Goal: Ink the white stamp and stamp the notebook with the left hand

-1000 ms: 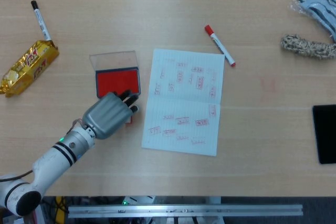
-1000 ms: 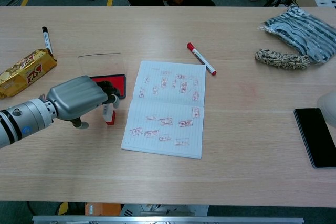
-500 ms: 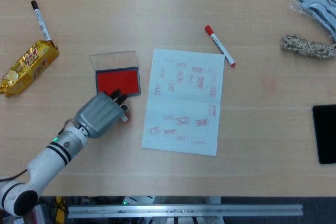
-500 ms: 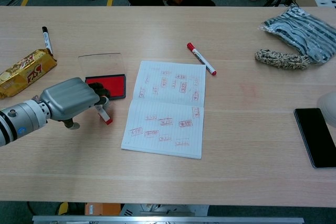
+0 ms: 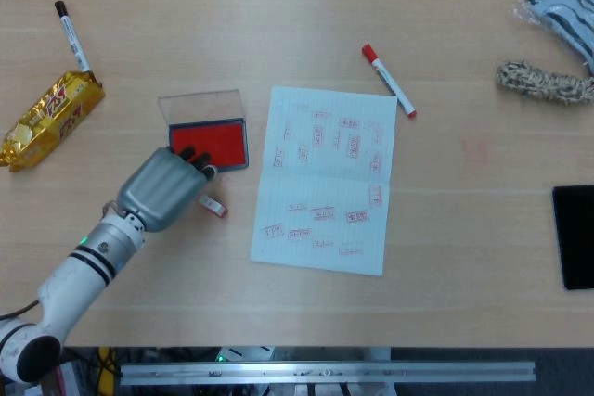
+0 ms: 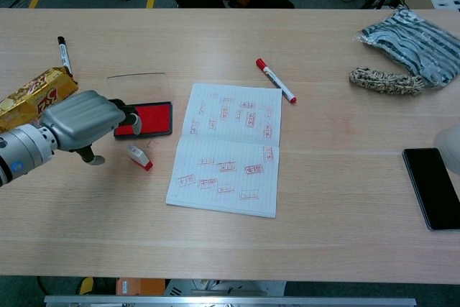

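The white stamp (image 6: 139, 156) lies on its side on the table (image 6: 330, 199), red end toward the notebook (image 6: 228, 149), just left of the notebook's lower page and just below the ink pad (image 6: 147, 119). Nothing holds it. The left hand (image 6: 83, 120) sits just beside it to the left, apart from it, its dark fingertips (image 5: 193, 157) over the pad's near left corner. It holds nothing; whether the fingers are spread or curled cannot be told from either view.

The notebook lies open, both pages bearing many red stamp marks. The pad's clear lid (image 5: 199, 106) stands tilted open behind the red surface.

A red marker (image 5: 388, 80) lies off the notebook's far right corner. At far left are a black marker (image 5: 71, 36) and a gold snack pack (image 5: 48, 117). At far right are a striped cloth (image 6: 415, 41), a woven roll (image 6: 386, 82) and a phone (image 6: 433, 187). The right hand (image 6: 450, 147) shows only as a pale edge at the chest view's right border; state indeterminable.
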Motion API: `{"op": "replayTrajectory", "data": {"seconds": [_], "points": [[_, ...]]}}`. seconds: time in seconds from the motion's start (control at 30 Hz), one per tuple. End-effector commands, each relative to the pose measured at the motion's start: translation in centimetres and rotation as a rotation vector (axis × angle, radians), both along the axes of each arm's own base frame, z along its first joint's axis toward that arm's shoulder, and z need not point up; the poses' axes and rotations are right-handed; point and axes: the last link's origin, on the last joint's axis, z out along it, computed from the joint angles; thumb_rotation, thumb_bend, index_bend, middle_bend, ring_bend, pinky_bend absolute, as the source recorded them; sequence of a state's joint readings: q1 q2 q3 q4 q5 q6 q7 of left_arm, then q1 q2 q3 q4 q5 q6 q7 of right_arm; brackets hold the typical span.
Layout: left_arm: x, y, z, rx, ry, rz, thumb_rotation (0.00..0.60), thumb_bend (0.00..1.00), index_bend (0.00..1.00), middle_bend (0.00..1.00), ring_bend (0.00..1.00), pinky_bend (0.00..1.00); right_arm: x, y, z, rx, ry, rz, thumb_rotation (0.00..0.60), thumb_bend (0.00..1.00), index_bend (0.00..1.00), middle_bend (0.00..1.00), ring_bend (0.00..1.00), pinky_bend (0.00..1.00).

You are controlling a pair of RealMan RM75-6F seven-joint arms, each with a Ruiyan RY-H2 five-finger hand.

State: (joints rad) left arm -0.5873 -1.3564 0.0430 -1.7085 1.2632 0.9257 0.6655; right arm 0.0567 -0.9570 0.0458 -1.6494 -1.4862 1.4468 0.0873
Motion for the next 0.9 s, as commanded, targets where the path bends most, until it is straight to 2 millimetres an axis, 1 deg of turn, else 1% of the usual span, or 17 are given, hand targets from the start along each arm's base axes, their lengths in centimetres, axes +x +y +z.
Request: {"op": "replayTrajectory", "data": {"seconds": [0.03,0.07,0.13,0.17,0.23,0.3,0.4,0.57,0.9], "points": [[0.3,0.3,1.1,0.029,-0.045,0.016,0.6,0.11,0.31,0.44,0.45,0.64,0.0,0.0,0.0,0.0,-0.001,-0.001,0.6,0.22,0.34,0.35,0.29,0.44],[0.3,0.2,1.3,0.029,-0.056,0.019,0.6,0.11,0.31,0.49,0.51,0.7,0.0,0.0,0.0,0.0,-0.001,-0.001,0.6,0.22,0.34,0.35,0.29,0.44],[0.4,0.0,1.6,0.02,-0.08,0.029,0.6,0.11,0.31,0.68,0.71,0.89,0.0,0.0,0.0,0.0,-0.001,0.0,0.6,0.22,0.34,0.35,0.29,0.44],[0.3,-0.1,1.7,0.016,-0.087,0.029,0.6,0.11,0.31,0.76,0.79,0.95,0.0,0.0,0.0,0.002,-0.002,0.0,0.6,0.22,0.33,0.35,0.29,0.44],[0.2,-0.3,1.8,0.011,-0.089,0.03,0.6,0.11,0.33,0.88,0.91,1.0,0.0,-0.1,-0.1,0.004,-0.002,0.002,0.6,0.22,0.34,0.35,0.29,0.44],[0.3,-0.4,1.8,0.016,-0.106,0.023,0.6,0.11,0.36,0.96,0.98,1.0,0.0,-0.1,-0.1,0.006,-0.003,0.005,0.6,0.22,0.34,0.35,0.29,0.44],[0.5,-0.6,1.6,0.01,-0.127,0.021,0.6,0.11,0.39,1.0,1.0,1.0,0.1,-0.1,-0.1,0.008,-0.001,0.006,0.6,0.22,0.34,0.35,0.29,0.44],[0.9,-1.0,0.8,-0.02,-0.137,-0.005,0.6,0.11,0.42,1.0,1.0,1.0,0.1,0.0,0.0,0.005,-0.001,0.005,0.6,0.22,0.33,0.35,0.29,0.44],[1.8,-1.2,-1.4,-0.034,-0.106,-0.058,0.6,0.11,0.43,1.0,1.0,1.0,-0.1,0.4,0.2,0.0,0.003,-0.005,0.6,0.22,0.34,0.35,0.29,0.44]]}}
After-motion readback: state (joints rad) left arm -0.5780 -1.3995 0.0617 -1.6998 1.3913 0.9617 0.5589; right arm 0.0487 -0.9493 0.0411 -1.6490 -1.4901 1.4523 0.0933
